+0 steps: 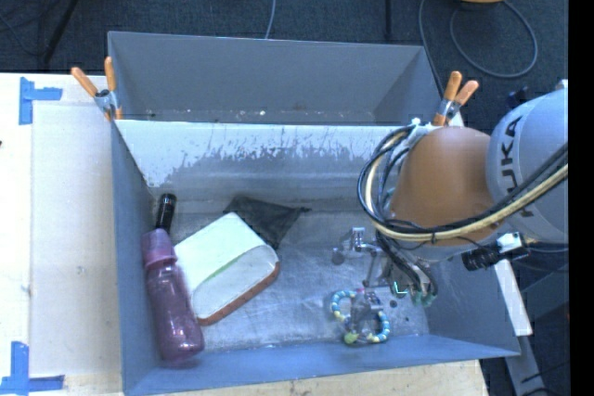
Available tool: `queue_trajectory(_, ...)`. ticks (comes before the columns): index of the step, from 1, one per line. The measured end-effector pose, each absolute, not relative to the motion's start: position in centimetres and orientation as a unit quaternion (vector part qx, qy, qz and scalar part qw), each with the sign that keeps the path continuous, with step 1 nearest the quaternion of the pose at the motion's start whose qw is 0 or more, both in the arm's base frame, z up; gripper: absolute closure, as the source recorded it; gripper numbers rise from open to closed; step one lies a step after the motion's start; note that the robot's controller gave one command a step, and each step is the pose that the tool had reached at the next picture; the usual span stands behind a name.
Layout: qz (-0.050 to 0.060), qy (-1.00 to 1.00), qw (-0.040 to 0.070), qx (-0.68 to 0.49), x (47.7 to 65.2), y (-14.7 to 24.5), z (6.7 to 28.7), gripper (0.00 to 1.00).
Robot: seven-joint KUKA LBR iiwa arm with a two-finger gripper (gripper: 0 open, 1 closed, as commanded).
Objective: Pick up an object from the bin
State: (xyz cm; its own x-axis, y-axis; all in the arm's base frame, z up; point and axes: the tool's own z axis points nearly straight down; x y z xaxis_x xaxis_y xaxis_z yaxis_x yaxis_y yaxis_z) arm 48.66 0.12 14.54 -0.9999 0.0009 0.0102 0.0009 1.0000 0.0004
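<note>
My gripper [371,287] reaches down at the bin's front right, under the orange dome on the wrist. Its thin metal fingers hang just above a small beaded bracelet [360,318], a ring of green, blue and pale beads lying on the bin floor near the front wall. Nothing shows between the fingers. To the left lies a white and green sponge with a brown base [226,266].
A purple bottle with a black cap [169,292] lies along the left wall. A dark grey cloth [267,216] sits behind the sponge. Bare floor stretches between the sponge and the bracelet and along the back slope.
</note>
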Motion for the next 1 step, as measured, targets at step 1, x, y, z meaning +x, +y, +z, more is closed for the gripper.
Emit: queue_trajectory(1,0.0,-1.0,0.001,0.0,48.85,0.12,14.93,0.0)
